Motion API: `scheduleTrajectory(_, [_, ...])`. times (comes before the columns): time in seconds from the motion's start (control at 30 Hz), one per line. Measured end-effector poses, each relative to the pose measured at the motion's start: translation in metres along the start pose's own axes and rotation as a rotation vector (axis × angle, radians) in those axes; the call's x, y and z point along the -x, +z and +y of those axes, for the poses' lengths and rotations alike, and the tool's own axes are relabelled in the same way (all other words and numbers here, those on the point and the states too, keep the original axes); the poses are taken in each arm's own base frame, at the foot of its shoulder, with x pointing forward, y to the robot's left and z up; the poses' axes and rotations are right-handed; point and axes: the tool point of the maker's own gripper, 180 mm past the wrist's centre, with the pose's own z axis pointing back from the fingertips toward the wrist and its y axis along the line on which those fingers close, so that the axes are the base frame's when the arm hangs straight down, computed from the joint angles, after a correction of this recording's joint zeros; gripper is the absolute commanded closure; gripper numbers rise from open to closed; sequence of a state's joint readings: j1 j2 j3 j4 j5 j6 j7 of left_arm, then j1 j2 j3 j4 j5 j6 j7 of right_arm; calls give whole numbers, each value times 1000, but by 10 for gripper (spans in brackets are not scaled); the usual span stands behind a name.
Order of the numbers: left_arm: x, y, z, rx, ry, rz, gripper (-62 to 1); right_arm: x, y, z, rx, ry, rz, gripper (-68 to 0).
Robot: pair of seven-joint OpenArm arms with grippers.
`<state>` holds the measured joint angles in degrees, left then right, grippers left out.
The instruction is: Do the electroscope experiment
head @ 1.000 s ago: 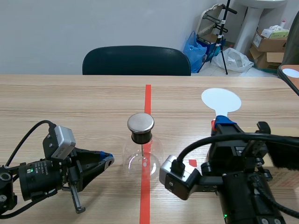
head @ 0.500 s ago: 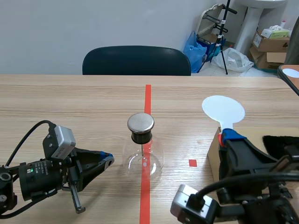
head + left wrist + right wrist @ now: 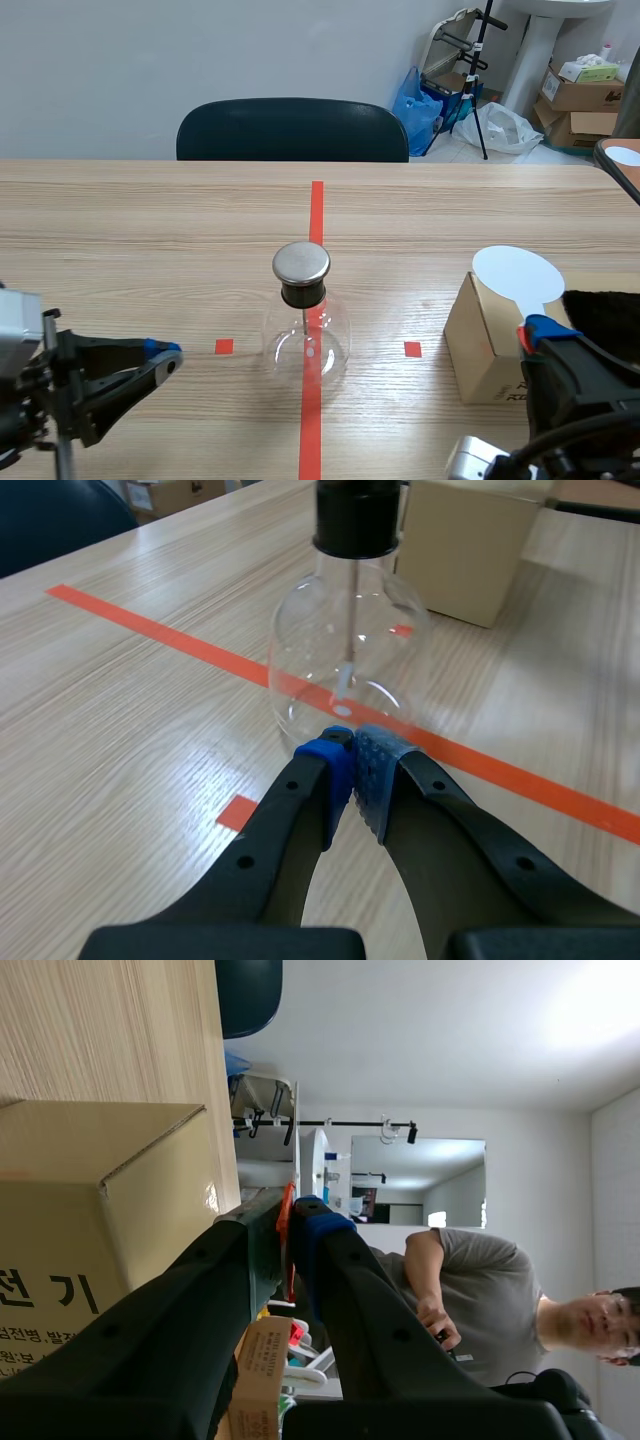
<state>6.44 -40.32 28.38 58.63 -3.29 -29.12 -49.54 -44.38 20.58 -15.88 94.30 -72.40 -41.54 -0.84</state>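
Scene view: your right tool (image 3: 545,330) grips the white paddle (image 3: 518,272) by its handle, likely keeping its face free for the metal cap (image 3: 301,262) of the flask (image 3: 307,340); your left tool (image 3: 160,352) sits closed, empty.

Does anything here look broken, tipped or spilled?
Nothing stands out. The glass flask stands upright on the red line, cap on; the cardboard box sits flat; the right gripper holds a white paddle level.

A round glass flask (image 3: 305,335) with a metal cap (image 3: 301,263) stands at the middle of the desk (image 3: 150,230), on the red tape line. At 8 o'clock the left jaws, tips together, point toward it, well apart. At 4 o'clock sits a cardboard box (image 3: 480,335); over it juts a white disc paddle (image 3: 518,272), its stem in the right jaws.
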Motion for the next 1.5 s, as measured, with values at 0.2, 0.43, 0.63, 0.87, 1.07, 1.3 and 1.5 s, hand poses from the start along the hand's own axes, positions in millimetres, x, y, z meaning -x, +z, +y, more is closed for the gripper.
scheduleTrajectory(0.2, [-45,21,-18,21,-73,-35,-110,8,7,2,-19,-23,-17,-11])
scheduleTrajectory(0.43, [-81,27,-40,14,-151,29,-495,18,20,20,-65,-15,1,-11])
scheduleTrajectory(0.63, [-94,28,-76,59,-83,67,-623,30,28,34,-98,0,16,-11])
scheduleTrajectory(0.87, [-119,29,-91,91,-24,11,-623,36,21,49,-106,0,12,-11])
scheduleTrajectory(1.07, [-117,28,-89,87,-27,25,-623,34,11,54,-96,0,-24,-11])
scheduleTrajectory(1.3, [-116,28,-89,85,-27,27,-623,27,13,56,-102,-3,-63,-11])
scheduleTrajectory(1.5, [-116,28,-88,85,-29,27,-623,27,13,56,-102,-3,-62,-11])
